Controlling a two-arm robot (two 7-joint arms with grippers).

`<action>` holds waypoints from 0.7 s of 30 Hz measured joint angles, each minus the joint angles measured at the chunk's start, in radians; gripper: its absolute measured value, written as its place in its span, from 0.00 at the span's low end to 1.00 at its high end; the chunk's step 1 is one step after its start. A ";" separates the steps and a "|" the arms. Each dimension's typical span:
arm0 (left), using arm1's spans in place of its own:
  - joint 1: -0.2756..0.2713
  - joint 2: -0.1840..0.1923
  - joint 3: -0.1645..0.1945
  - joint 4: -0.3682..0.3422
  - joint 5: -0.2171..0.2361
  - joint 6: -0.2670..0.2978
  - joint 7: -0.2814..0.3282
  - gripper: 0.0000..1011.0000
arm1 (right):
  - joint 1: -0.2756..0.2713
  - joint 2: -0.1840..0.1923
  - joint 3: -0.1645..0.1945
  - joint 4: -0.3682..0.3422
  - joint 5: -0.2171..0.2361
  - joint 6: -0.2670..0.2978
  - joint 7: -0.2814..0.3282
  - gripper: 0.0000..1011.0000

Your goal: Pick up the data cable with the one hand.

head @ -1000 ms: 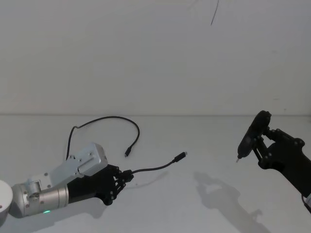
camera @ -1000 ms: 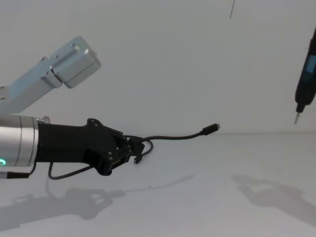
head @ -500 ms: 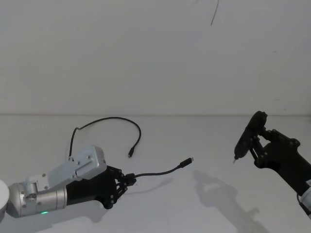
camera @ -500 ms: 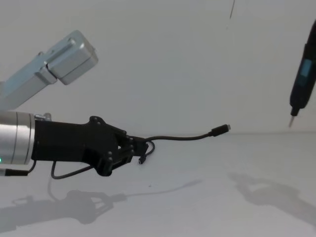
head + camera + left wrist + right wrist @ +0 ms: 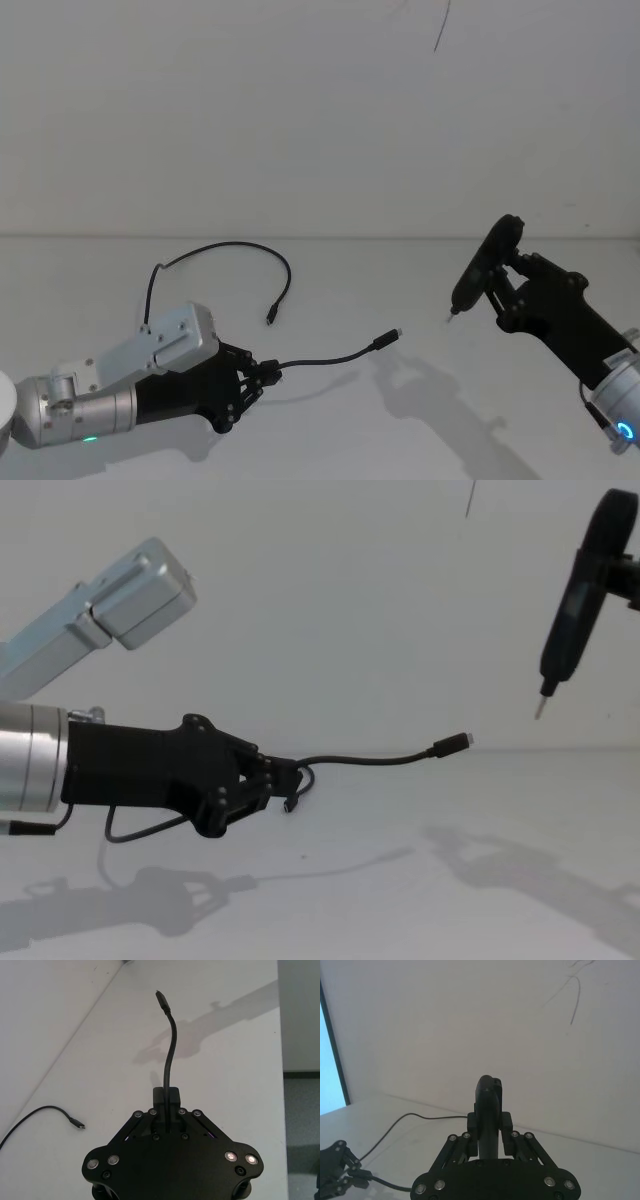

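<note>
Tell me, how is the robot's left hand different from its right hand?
The left gripper is shut on the thin black cable, while the right gripper is shut on a black pen-shaped tool. The left gripper sits low near the table; the right gripper is raised higher, its tool tip pointing down. Both are black, and each holds one thing.

A slim black pen-shaped tool (image 5: 487,262) with a small metal tip hangs tilted above the white table (image 5: 420,430), tip pointing down, and its shadow lies on the surface below. Behind stands a plain white wall (image 5: 300,120) with a thin dark line (image 5: 441,28) near its top. Grey floor (image 5: 300,1125) shows past the table's edge.
</note>
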 joint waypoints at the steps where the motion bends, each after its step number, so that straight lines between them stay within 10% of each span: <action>1: 0.000 0.000 0.000 0.000 0.000 0.000 -0.001 0.05 | 0.003 -0.002 -0.002 0.003 0.001 -0.001 0.001 0.27; 21: -0.001 0.002 0.001 -0.002 -0.002 -0.003 -0.006 0.05 | 0.044 -0.035 -0.054 0.049 0.027 -0.016 0.013 0.27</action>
